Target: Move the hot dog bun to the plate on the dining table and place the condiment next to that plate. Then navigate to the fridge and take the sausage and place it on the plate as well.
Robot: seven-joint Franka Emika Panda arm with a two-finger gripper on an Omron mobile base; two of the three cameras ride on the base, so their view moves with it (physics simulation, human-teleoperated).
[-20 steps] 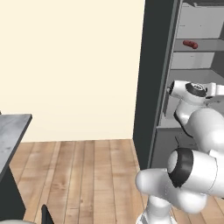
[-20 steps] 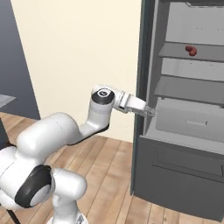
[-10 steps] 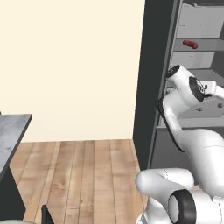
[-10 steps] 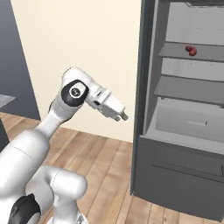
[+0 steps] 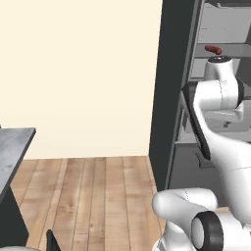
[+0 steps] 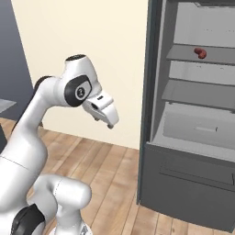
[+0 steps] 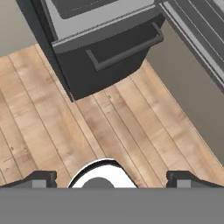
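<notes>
- The gripper [image 7: 111, 177], jaws spread wide and empty, points down at the wooden floor [image 7: 87, 131] before the open fridge [image 6: 193, 137].
- The sausage [image 6: 200, 53] lies on an upper fridge shelf [image 6: 183, 54].

- A plain cream wall [image 5: 83, 73] is filling the back of the room in both base views, evenly lit.
- A floor of light wooden planks [image 5: 93, 196] is running from the foot of the wall toward the cameras; in the hand view the planks [image 7: 100, 131] are running diagonally.
- No skirting strip is lining the wall where it is meeting the floor.
- A grey marble-topped bench [image 5: 12, 147] is jutting in at the left edge of the left base view, its dark base standing on the planks.
- A dark grey-blue panel [image 6: 11, 64] is standing at the left edge of the right base view, beside the cream wall.
</notes>
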